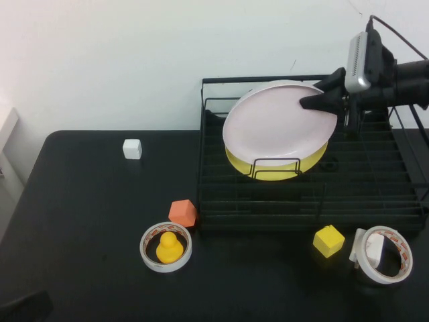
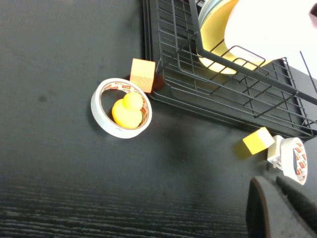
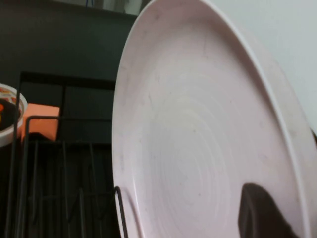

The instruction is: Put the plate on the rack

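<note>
Right gripper (image 1: 320, 100): reaching in from right over rack (image 1: 375, 194), clamped on rim of tilted plate (image 1: 278, 121), held above yellow plate (image 1: 281, 169). Left gripper (image 2: 277, 208): high over table, fingers closed.

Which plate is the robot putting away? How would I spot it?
Find the black wire rack at the table's right side. Several plates stand tilted in its left half; the plate you want is in front, held at its upper right edge by the right gripper. It is pale pink, near white, while the yellow plate peeks out below it.
</note>
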`<act>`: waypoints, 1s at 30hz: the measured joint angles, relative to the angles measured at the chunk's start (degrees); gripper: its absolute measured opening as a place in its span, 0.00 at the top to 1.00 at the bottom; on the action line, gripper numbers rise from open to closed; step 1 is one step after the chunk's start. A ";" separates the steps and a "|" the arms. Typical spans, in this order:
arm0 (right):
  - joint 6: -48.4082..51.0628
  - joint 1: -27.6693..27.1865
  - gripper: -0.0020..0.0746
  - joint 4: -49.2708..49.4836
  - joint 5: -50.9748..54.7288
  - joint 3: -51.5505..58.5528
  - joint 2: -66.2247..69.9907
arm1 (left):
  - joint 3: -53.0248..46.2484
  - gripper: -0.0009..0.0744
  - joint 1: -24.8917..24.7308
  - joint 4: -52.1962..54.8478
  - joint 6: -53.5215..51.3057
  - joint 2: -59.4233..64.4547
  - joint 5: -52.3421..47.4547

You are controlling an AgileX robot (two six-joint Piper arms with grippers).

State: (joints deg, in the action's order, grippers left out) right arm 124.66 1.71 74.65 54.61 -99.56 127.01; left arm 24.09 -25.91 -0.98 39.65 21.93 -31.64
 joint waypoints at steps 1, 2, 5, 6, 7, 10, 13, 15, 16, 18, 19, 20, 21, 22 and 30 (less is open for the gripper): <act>0.16 0.00 0.83 0.22 0.11 0.00 0.23 | 0.00 0.99 0.00 0.00 -0.27 0.00 0.00; 0.16 0.00 0.83 0.30 0.11 0.00 0.31 | 0.00 0.99 0.00 0.00 -0.42 0.00 0.00; 0.25 0.00 0.83 0.44 0.23 0.00 0.45 | 0.00 0.99 0.00 0.98 -0.55 0.00 0.00; 0.01 0.00 0.81 0.44 0.23 0.00 0.45 | 0.00 0.99 0.00 0.98 -0.64 0.00 0.00; -0.31 0.00 0.77 0.44 0.23 0.00 0.45 | 0.00 0.99 0.00 1.32 -0.64 0.00 0.00; -3.07 0.00 0.55 0.58 -0.33 0.00 0.45 | 0.00 0.99 0.00 2.67 -0.80 0.00 -0.78; -7.39 -0.12 0.34 0.62 -0.57 0.00 0.45 | 0.00 0.99 0.00 5.05 -0.80 0.00 -3.10; -10.26 -0.22 0.27 0.62 -0.57 0.00 0.20 | 0.00 0.99 0.00 5.95 -0.89 -0.10 -5.80; -11.64 -0.34 0.26 0.62 -0.02 0.00 -0.07 | 0.00 0.99 0.00 6.10 -0.89 -0.23 -7.23; -13.46 -0.77 0.27 0.62 1.74 0.00 -1.23 | 0.00 0.99 0.00 6.23 -1.02 -0.80 -9.73; -14.21 -1.19 0.28 0.62 3.05 0.00 -2.24 | 0.00 0.99 0.00 6.23 -1.52 -1.38 -10.37; -14.79 -1.51 0.31 0.62 4.64 0.00 -3.49 | 0.00 0.99 0.00 6.01 -2.42 -2.22 -10.85; -15.30 -1.80 0.35 0.62 5.96 0.00 -4.64 | 0.00 0.99 0.00 5.76 -3.57 -3.38 -10.96; -16.34 -2.29 0.40 0.62 7.61 0.00 -6.20 | 0.00 0.99 0.00 5.45 -4.87 -4.84 -10.96; -25.47 -5.53 0.91 0.23 14.11 0.00 -18.95 | -0.12 0.99 0.00 4.31 -10.22 -20.44 -10.96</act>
State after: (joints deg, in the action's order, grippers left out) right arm 99.19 -3.82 74.88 68.72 -99.56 108.06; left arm 23.97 -25.91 3.33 29.43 1.49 -42.60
